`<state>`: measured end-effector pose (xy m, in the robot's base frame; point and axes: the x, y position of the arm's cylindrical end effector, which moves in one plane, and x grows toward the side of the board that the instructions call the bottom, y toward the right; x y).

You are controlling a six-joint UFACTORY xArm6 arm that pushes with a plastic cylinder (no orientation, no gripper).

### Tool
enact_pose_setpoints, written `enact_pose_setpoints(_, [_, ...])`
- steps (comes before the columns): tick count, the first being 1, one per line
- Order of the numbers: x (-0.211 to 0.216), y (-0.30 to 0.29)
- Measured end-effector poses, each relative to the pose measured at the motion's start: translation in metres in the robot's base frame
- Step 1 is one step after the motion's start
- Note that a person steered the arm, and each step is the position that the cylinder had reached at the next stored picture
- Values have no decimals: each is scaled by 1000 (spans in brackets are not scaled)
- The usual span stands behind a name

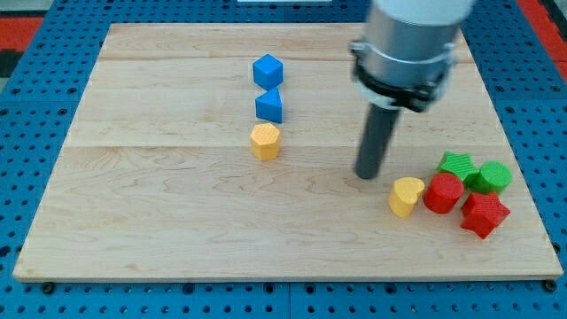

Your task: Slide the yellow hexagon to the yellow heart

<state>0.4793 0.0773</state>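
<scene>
The yellow hexagon (264, 141) sits near the middle of the wooden board, just below a blue block. The yellow heart (406, 196) lies toward the view's lower right, touching a red round block. My tip (367, 175) rests on the board between the two, well to the right of the hexagon and a little up and left of the heart, touching neither.
A blue cube (267, 70) and a blue block (269, 105) stand in a column above the hexagon. At the right edge cluster a red cylinder (443, 192), a red block (484, 214), a green star (456, 165) and a green block (490, 176).
</scene>
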Motion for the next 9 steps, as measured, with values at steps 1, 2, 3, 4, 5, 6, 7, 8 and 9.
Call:
enact_pose_setpoints(1, [-11, -64])
enact_pose_setpoints(2, [-8, -110])
enact_pose_setpoints(3, [-9, -150])
enact_pose_setpoints(4, [-20, -200])
enact_pose_setpoints(5, [-47, -225])
enact_pose_setpoints(6, [-64, -193])
enact_pose_setpoints(7, [-55, -148])
enact_pose_setpoints(8, [-49, -108])
enact_pose_setpoints(9, [-38, -84])
